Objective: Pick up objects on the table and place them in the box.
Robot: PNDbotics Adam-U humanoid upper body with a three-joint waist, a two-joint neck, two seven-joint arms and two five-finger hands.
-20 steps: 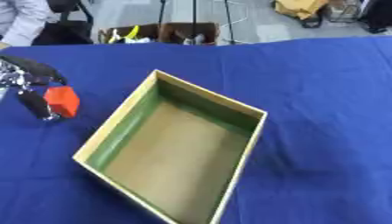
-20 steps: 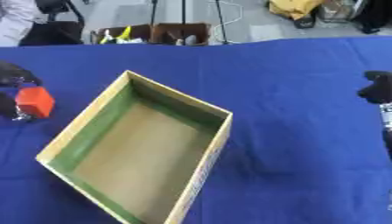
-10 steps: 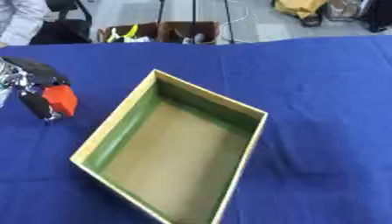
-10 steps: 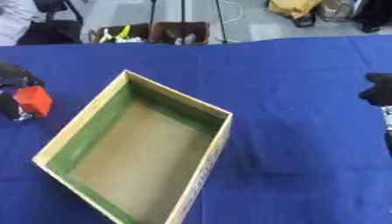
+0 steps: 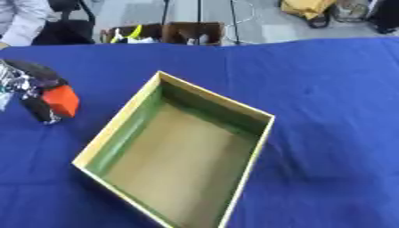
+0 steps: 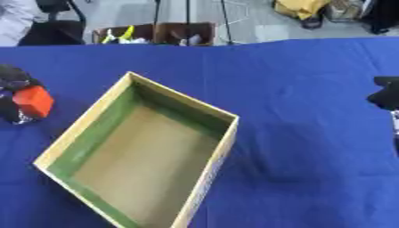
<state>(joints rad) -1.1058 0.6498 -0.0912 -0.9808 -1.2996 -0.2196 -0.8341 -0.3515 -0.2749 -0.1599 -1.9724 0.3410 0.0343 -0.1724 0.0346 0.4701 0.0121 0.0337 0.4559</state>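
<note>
The blue table [image 5: 327, 111] carries the open box [image 5: 117, 136], set askew at centre with green inner walls and a bare brown floor. At the left edge, well apart from the box, my left hand [image 5: 31, 82] is clenched on the orange block [image 5: 61, 100]. My right hand [image 6: 387, 95] shows only as a dark shape at the right edge; I cannot tell its finger state.

no legible text or labels

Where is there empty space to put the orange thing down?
Inside the box, nothing lies on its floor. The blue cloth right of the box and behind it is bare too. It is crowded only at the left, where the left hand holds the orange block.
</note>
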